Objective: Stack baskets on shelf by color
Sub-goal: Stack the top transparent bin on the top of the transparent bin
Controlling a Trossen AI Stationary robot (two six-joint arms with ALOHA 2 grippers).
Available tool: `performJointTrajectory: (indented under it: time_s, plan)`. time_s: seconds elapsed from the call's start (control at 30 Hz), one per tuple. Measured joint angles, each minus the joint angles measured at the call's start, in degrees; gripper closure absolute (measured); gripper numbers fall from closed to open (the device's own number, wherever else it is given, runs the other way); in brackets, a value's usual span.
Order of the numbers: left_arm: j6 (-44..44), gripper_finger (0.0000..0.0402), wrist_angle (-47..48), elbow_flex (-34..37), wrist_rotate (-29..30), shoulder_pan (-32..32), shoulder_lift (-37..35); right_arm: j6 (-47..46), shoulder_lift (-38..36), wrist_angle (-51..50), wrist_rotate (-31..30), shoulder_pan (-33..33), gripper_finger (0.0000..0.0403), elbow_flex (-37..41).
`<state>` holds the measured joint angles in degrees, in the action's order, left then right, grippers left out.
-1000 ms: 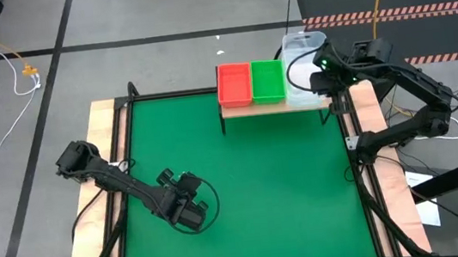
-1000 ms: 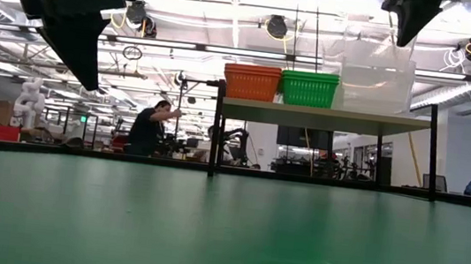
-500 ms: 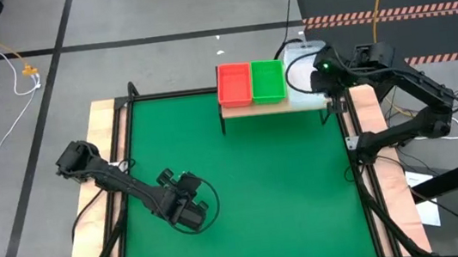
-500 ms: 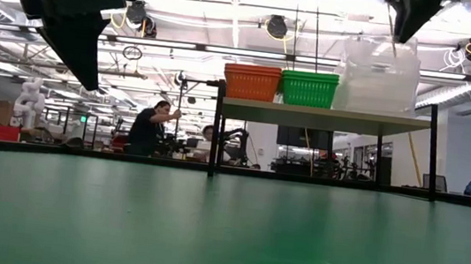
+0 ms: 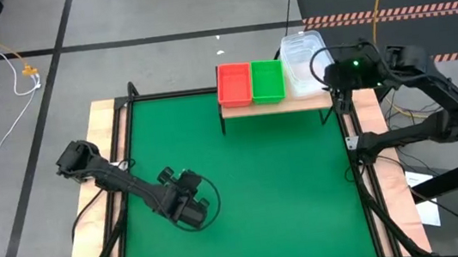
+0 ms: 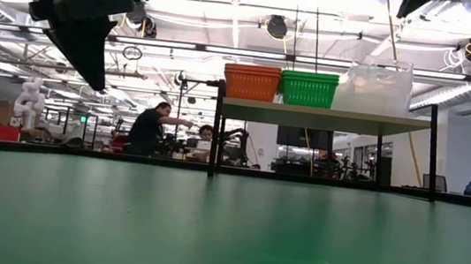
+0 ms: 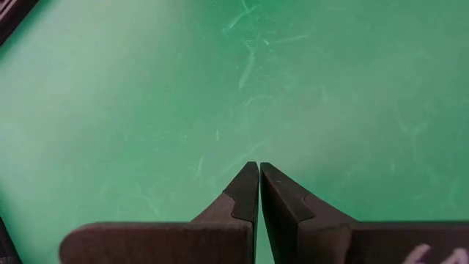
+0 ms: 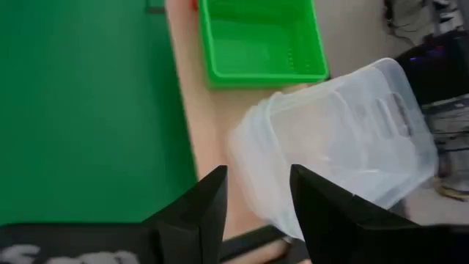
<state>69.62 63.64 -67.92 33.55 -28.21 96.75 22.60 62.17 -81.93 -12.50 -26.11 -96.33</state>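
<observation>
On the wooden shelf (image 5: 271,106) at the table's far edge stand an orange-red basket (image 5: 234,85), a green basket (image 5: 267,81) and a clear basket (image 5: 303,64) side by side. The clear one sits at the shelf's right end (image 6: 374,87), turned a little askew (image 8: 337,147). My right gripper (image 8: 256,198) hovers open, above and to the right of the clear basket (image 5: 333,80), touching nothing. My left gripper (image 7: 259,172) hangs shut over the green mat at the near left (image 5: 188,211), holding nothing.
The green mat (image 5: 253,186) is bare between the shelf's dark legs (image 6: 216,130) and my left arm. Wooden borders run along the table's left and right sides (image 5: 380,163). Beyond the far edge, people sit at desks in the room (image 6: 143,126).
My right gripper has opened and let go of the clear basket, then risen a little, turning as it went. The clear basket, held raised and tilted before, has dropped and now rests on the shelf's right end.
</observation>
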Motion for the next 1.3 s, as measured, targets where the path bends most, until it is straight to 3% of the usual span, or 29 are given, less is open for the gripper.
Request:
performJointTrajectory:
  time_s: [0.2, 0.37, 0.53, 0.9, 1.3]
  plan:
    - [0.05, 0.0382, -0.5, 0.0, 0.04, 1.33, 0.0, 3.28, 1.41, 0.85, -6.25, -0.18, 0.027, 0.83]
    - [-0.18, 0.0382, -0.72, 0.0, 0.04, 1.55, 0.0, 8.14, 4.76, 0.88, -5.58, -1.05, 0.0269, 5.23]
    - [-0.32, 0.0382, -0.68, 0.0, 0.04, 1.2, 0.0, 11.07, 7.47, 4.93, -13.49, -2.03, 0.0272, 8.5]
    - [-1.32, 0.0382, -0.53, 0.0, 0.06, 0.59, 0.0, 10.85, 8.04, 4.3, -7.93, -3.74, 0.0273, 7.96]
    - [-1.56, 0.0382, -0.42, 0.04, 0.04, 0.59, 0.0, 8.9, 8.45, 4.46, -8.08, -5.48, 0.0278, 7.96]
